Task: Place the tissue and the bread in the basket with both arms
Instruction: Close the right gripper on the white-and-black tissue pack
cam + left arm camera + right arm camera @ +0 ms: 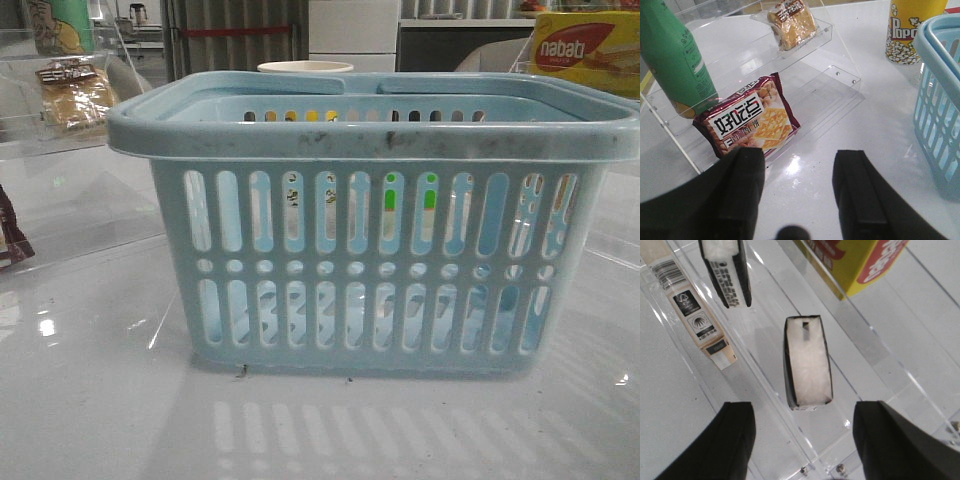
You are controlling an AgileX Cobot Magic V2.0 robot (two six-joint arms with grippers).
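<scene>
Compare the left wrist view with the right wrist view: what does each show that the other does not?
Only the left wrist view shows the golden-brown bread in clear wrapper, the dark maroon biscuit packet, the green bottle and the light-blue slotted plastic basket. Only the right wrist view shows the small black-edged tissue pack and the yellow-and-red box. Both show clear acrylic shelving and open black jaws.

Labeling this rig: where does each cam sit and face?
Front: low over the table, facing forward at the basket; no arms visible.
Left wrist: above the open left gripper, looking at bread on a clear shelf; basket edge shared with front.
Right wrist: above the open right gripper, looking at the tissue; shares the yellow box with front.
</scene>
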